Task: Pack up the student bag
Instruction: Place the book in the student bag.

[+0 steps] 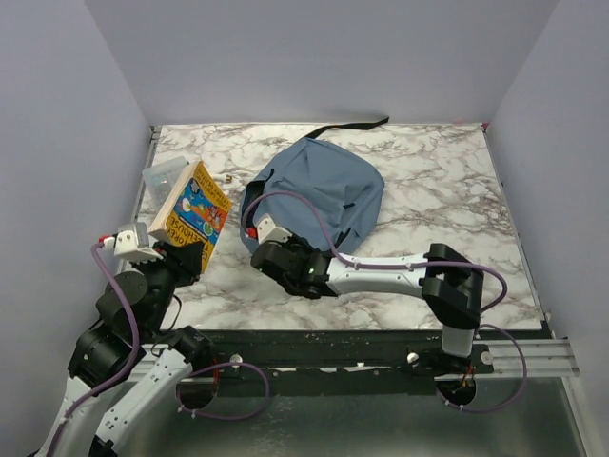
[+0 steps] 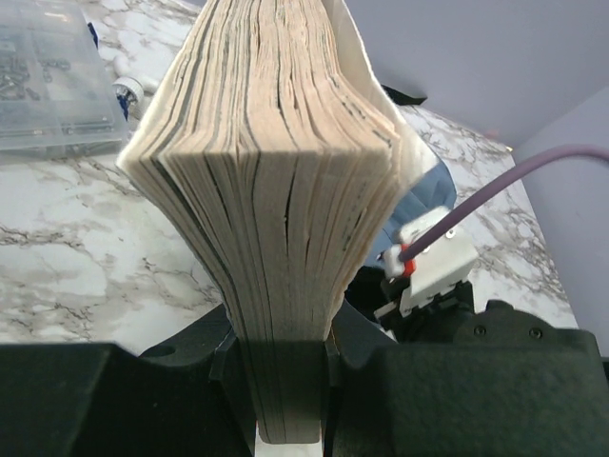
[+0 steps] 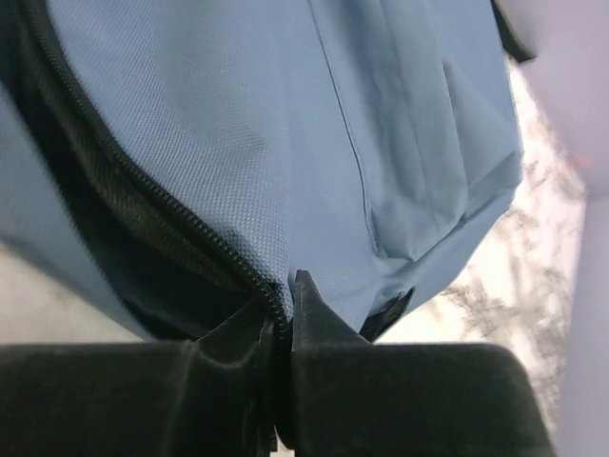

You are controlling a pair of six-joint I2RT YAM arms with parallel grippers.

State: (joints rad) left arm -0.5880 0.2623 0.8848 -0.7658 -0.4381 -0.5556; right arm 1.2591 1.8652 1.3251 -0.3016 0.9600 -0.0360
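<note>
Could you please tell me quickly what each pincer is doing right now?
Left pincer: closed on the thick yellow-covered paperback book.
Right pincer: closed on the zipper edge of the soft dusty-blue fabric backpack.

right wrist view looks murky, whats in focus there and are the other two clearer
Right wrist view: student bag weave is sharp, right gripper is a dark, soft mass at the bottom. Left wrist view: book pages crisp, lower part shaded. Top external view: even light, soft shadows.
</note>
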